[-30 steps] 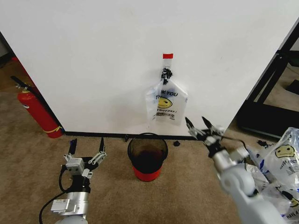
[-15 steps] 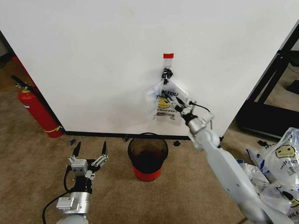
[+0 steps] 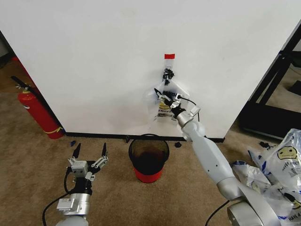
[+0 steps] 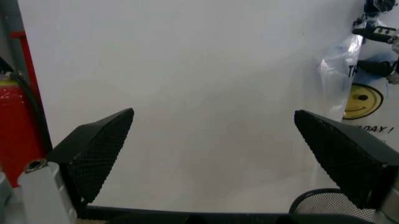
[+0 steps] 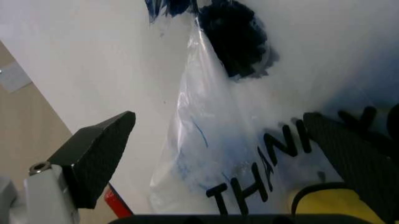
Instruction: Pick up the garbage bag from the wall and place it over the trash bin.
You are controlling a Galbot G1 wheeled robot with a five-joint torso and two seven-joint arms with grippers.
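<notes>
The garbage bag (image 3: pixel 163 110) hangs on the white wall (image 3: pixel 94 56) from a black hook (image 3: pixel 167 74) below a red tape mark (image 3: pixel 169 56). My right gripper (image 3: pixel 163 96) is stretched out to the bag's upper half and is open. In the right wrist view its fingers (image 5: pixel 93 154) stand on either side of the bag (image 5: pixel 249 154) just under the hook (image 5: pixel 237 37). The black mesh trash bin (image 3: pixel 149 157) with a red base stands on the carpet below the bag. My left gripper (image 3: pixel 89 151) waits open, low and left of the bin.
A red fire extinguisher (image 3: pixel 37 113) stands at the wall's left end. A heap of similar smiley bags (image 3: pixel 282 169) lies on the floor at the right, beside a black frame (image 3: pixel 277 94). The left wrist view shows the bag (image 4: pixel 358 88) and the bin's rim (image 4: pixel 318 205).
My right arm has moved from beside the bin and reached to the hanging bag, fingers still open. The left gripper has shifted only slightly.
</notes>
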